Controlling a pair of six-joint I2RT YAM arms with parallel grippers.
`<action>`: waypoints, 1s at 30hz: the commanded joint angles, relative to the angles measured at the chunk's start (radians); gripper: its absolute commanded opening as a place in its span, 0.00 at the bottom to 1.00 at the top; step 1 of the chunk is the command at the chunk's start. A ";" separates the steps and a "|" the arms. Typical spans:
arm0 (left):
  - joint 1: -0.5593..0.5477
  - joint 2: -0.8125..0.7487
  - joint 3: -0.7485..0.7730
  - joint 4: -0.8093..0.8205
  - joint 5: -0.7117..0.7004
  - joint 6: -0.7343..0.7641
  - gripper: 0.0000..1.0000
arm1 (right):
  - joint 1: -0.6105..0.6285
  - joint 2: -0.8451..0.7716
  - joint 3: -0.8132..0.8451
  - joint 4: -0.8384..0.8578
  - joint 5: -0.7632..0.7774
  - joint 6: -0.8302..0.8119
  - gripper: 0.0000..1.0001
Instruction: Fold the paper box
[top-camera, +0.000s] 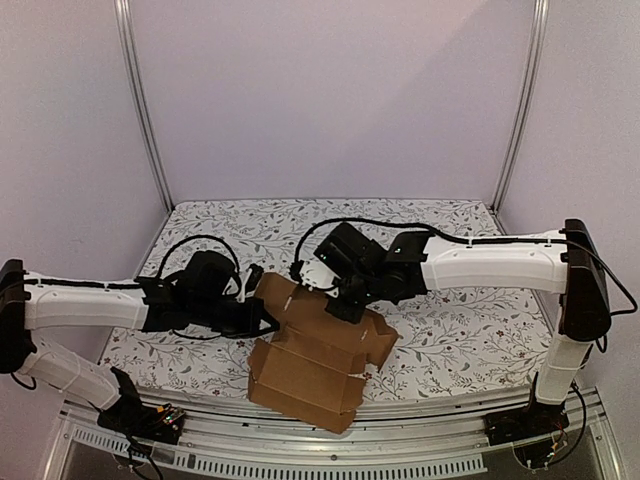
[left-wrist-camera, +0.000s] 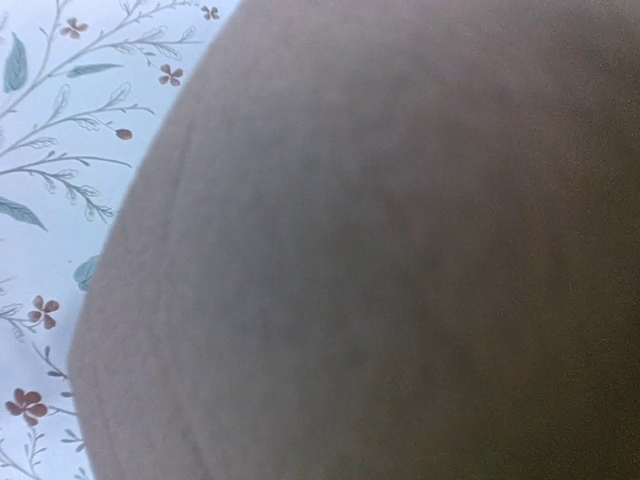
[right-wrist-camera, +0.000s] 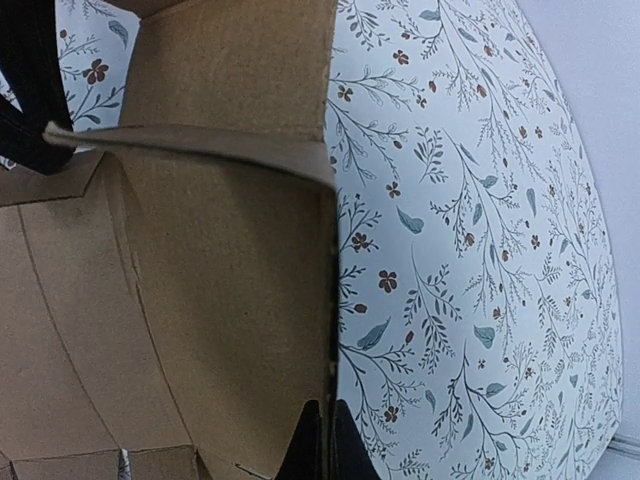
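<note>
The paper box (top-camera: 315, 365) is plain brown cardboard, partly folded, lying near the table's front edge between the two arms. My left gripper (top-camera: 262, 318) is at the box's left side. In the left wrist view blurred cardboard (left-wrist-camera: 400, 250) fills nearly the whole frame and hides the fingers. My right gripper (top-camera: 345, 305) is at the box's upper right part. In the right wrist view its black fingertips (right-wrist-camera: 305, 455) are shut on the thin edge of an upright panel of the paper box (right-wrist-camera: 220, 300); a folded flap (right-wrist-camera: 200, 145) crosses above.
A floral-patterned cloth (top-camera: 450, 330) covers the table and shows right of the panel (right-wrist-camera: 460, 250). Metal frame posts (top-camera: 145, 110) stand at the back corners. A front rail (top-camera: 400, 440) runs along the near edge.
</note>
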 joint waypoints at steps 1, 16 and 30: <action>-0.015 -0.099 0.048 -0.141 -0.064 0.053 0.00 | 0.011 -0.006 -0.021 0.025 0.049 -0.029 0.00; -0.011 -0.426 0.113 -0.457 -0.254 0.170 0.04 | 0.050 -0.029 -0.093 0.121 0.256 -0.245 0.00; 0.050 -0.312 -0.030 -0.166 -0.220 0.224 0.00 | 0.130 -0.132 -0.290 0.429 0.417 -0.453 0.00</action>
